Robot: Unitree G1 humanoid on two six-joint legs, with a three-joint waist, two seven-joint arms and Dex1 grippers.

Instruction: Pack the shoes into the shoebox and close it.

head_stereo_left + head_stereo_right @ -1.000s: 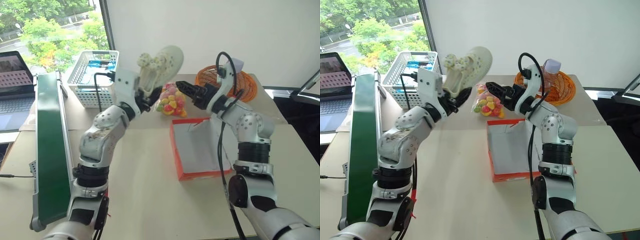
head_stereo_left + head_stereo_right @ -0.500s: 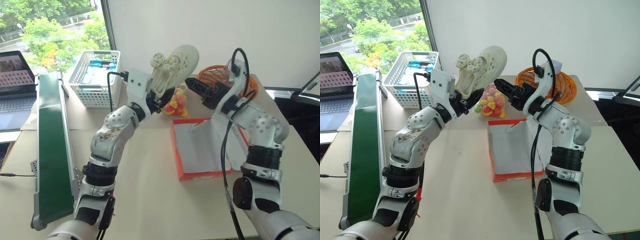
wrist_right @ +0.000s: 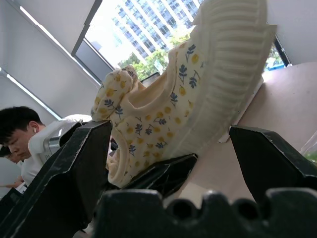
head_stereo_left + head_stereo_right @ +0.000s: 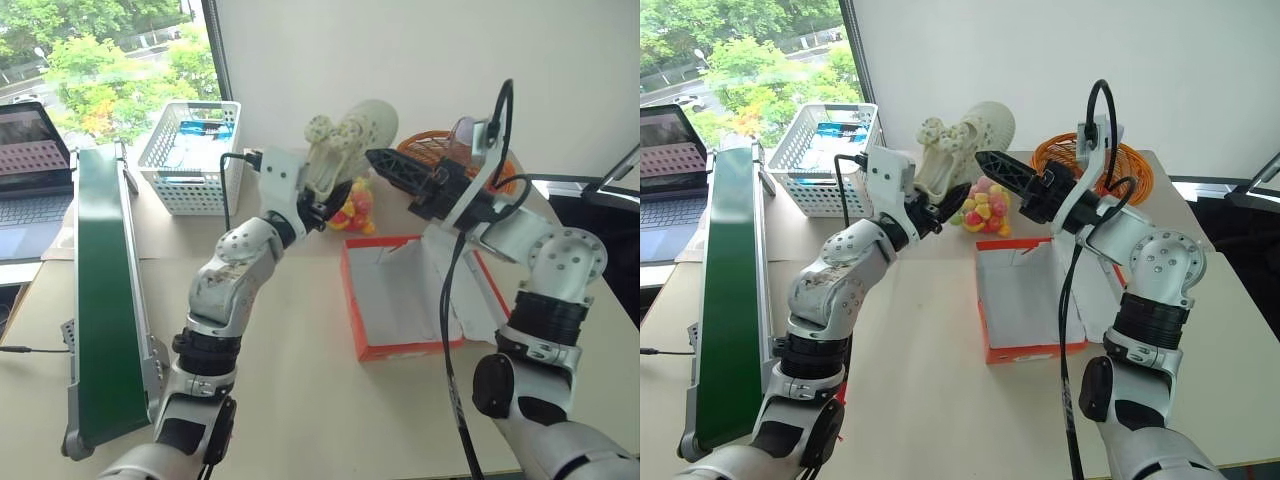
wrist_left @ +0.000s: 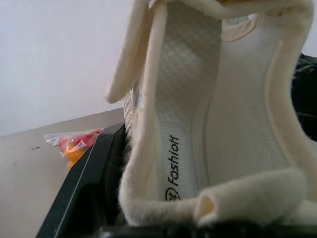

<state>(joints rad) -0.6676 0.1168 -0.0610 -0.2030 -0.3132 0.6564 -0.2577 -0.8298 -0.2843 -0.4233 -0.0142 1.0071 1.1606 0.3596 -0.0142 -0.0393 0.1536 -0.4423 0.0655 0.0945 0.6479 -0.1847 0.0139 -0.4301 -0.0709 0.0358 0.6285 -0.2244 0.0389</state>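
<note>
Shoe [image 4: 352, 135] clamped in left tool [image 4: 322, 200] (right tool [image 4: 385, 163] beside).

A beige worktop [image 4: 290, 330] carries an open red-orange shoebox [image 4: 400, 300], a white mesh basket [image 4: 185, 155], an orange wicker basket [image 4: 1120, 160], a bag of sweets [image 4: 982, 208], a laptop [image 4: 30, 170] and a green conveyor [image 4: 100, 290].

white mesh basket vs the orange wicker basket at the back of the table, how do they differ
The white plastic mesh basket is rectangular with straight gridded walls; the round orange wicker basket is low and woven. The white one stands at the table's far left by the window, next to the green conveyor; the orange one stands far right, partly hidden behind the right gripper. The white one holds something blue; the orange one holds a clear plastic bottle. Both stand upright on the table.
</note>
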